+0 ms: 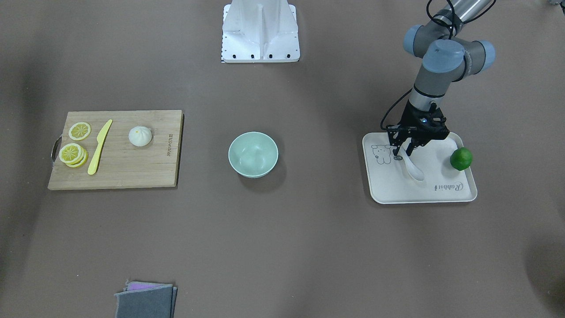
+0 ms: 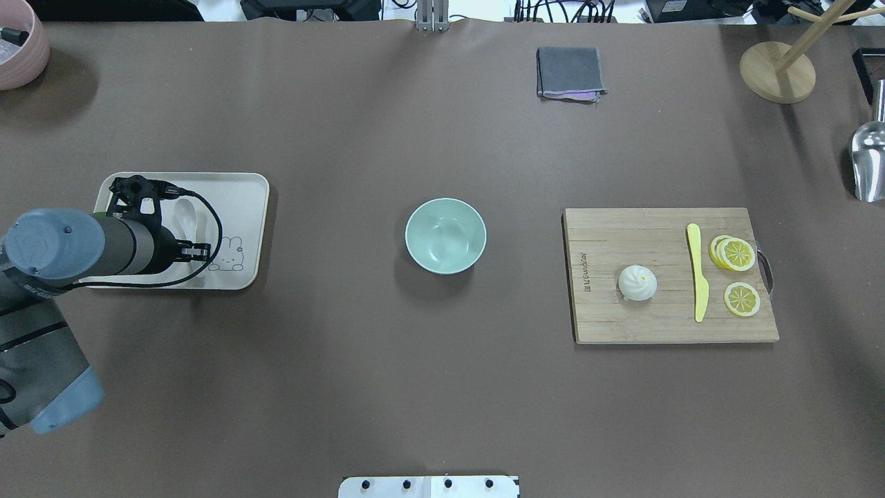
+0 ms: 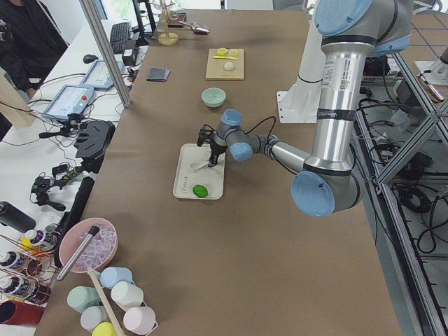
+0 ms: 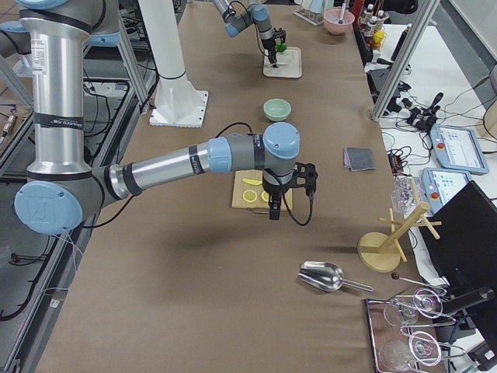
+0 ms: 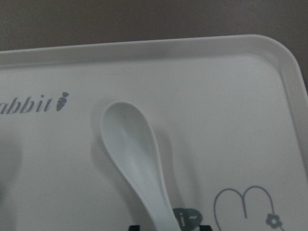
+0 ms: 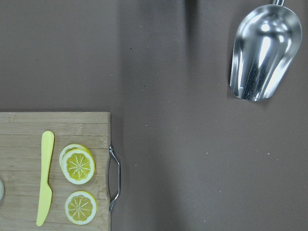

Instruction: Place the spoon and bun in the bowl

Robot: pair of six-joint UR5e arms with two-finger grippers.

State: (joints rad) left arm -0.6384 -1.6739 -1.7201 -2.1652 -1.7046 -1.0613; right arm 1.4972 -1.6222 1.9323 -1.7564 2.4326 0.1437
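Observation:
The white spoon [image 1: 415,170] lies on the beige tray [image 1: 397,191], its scoop towards the "Rabbit" lettering. My left gripper [image 1: 403,151] is low over the spoon's handle, open, with a finger on each side. In the left wrist view the spoon [image 5: 134,159] runs down between the fingertips [image 5: 134,227]. The white bun [image 1: 140,136] sits on the wooden cutting board [image 1: 132,176]. The mint-green bowl [image 1: 253,154] stands empty at the table's middle. My right gripper [image 4: 273,211] hangs above the cutting board's outer end; it is wide open.
A green lime [image 1: 461,159] rests on the tray's edge near the left gripper. A yellow knife [image 1: 99,146] and lemon slices [image 1: 79,131] lie on the board. A folded grey cloth [image 1: 145,300], a metal scoop [image 6: 262,53] and a wooden stand [image 2: 778,72] sit at the table's edges.

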